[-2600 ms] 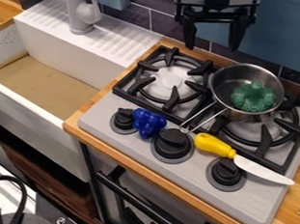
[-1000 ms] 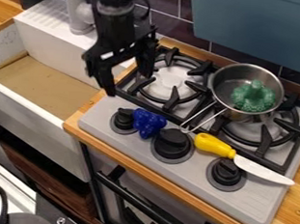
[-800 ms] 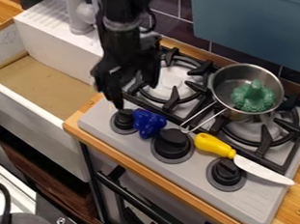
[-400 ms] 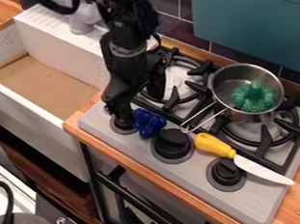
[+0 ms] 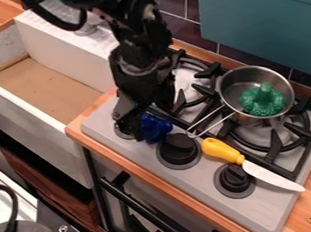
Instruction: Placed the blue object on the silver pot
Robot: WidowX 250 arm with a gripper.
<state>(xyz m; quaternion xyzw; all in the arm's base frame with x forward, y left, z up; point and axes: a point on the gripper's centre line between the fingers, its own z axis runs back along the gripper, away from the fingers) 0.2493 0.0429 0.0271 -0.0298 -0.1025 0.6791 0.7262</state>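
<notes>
The black gripper (image 5: 151, 123) hangs low over the stove's left front, open, with one finger in front of the left edge of the blue object (image 5: 158, 130) and the other behind it. The blue object lies on the grey stove top between the left and middle knobs, its left and upper parts partly covered by the gripper. To the right, the silver pot (image 5: 231, 77) stands on the rear right burner, its wire handle pointing toward the front left. A green bumpy object (image 5: 263, 100) sits inside the pot.
A toy knife with a yellow handle (image 5: 221, 150) lies between the middle and right knobs, close to the pot's handle. Black burner grates (image 5: 274, 146) rise behind the knobs. Left of the stove is the white sink (image 5: 40, 126), with a faucet behind it.
From the back of the stove the gripper has swung left, then come down and forward onto the blue object. The blue object, pot, green object and knife have stayed in place.
</notes>
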